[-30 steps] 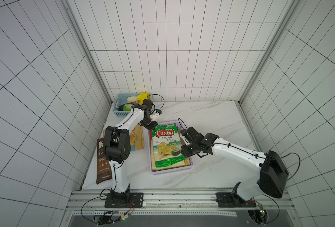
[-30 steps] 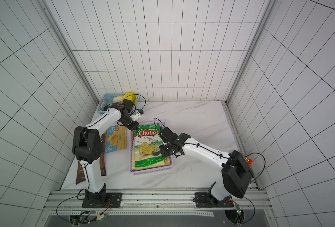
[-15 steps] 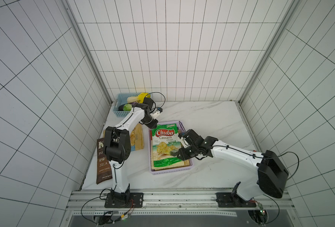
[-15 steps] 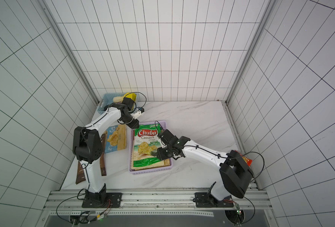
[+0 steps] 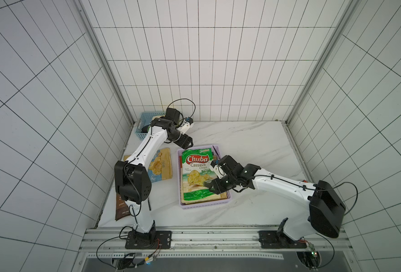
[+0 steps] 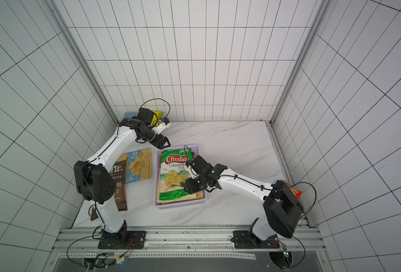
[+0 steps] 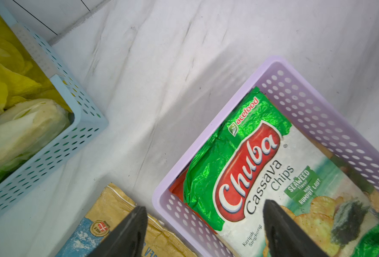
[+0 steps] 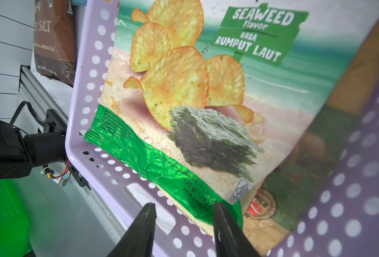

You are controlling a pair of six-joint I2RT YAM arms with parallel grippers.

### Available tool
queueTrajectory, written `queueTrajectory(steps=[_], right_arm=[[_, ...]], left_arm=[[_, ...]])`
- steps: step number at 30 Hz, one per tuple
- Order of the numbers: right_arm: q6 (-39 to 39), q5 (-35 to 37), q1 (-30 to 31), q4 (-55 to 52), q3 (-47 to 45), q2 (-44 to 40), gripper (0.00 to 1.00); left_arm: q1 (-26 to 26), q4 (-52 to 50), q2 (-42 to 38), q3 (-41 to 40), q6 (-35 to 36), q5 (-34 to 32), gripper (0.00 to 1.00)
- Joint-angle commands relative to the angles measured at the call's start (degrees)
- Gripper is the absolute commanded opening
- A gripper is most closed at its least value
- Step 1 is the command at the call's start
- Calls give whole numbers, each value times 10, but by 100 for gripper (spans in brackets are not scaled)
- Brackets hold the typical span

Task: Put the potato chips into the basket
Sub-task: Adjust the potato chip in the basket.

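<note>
The Chuba bag (image 5: 196, 174) lies flat in the lilac basket (image 5: 178, 176). It is the topmost of a stack of bags whose edges peek out beneath it. Both top views show it (image 6: 173, 172) covering most of the basket (image 6: 157, 179).

The left hand (image 5: 188, 144) hangs above the surface (image 5: 242, 141) by the basket's far-left corner, jaws wide apart and holding nothing. In the left wrist view the hand (image 7: 204, 233) spans the basket (image 7: 317, 115) corner, with the Chuba bag (image 7: 251, 173) below.

The right hand (image 5: 212, 187) reaches low over the near-right part of the basket. In the right wrist view the hand (image 8: 185, 231) has its jaws partway apart. They are above the Chuba bag's (image 8: 184, 89) green bottom edge and the basket (image 8: 90, 77) wall, with nothing clamped between them.

A tan bag (image 5: 159, 167) lies on the surface just left of the basket. A brown bag (image 6: 118, 181) lies farther left, partly hidden by the left arm. A blue basket (image 7: 50, 144) in the far-left corner holds a cabbage (image 7: 21, 133).
</note>
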Motion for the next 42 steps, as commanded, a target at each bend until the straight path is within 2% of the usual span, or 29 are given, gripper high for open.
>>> queueTrajectory(steps=[1,2,5,6,9,13,18,30,42], right_arm=[[1,-44,-2,10,15,-15,45],[6,-53,-2,18,12,-16,45],[16,-78,-2,45,2,-13,46],[20,-82,-2,51,-1,-11,46],[28,-90,-2,68,-7,0,45],[29,-87,-3,74,-12,14,44],[31,-80,-7,75,-28,22,44],[43,-68,-22,71,-68,20,42],[43,-58,-41,36,-79,-8,42]], left_arm=[[-1,-21,-18,-32,8,44,65],[-3,-19,-20,-44,7,48,58],[-4,-5,-21,-80,-1,58,25],[-5,0,-18,-90,-2,64,17],[-11,13,-11,-113,-7,77,7],[-15,59,-10,-143,-26,73,8],[-15,96,14,-166,-43,30,9],[-13,123,27,-219,-33,-21,9],[-12,131,22,-236,-30,-28,9]])
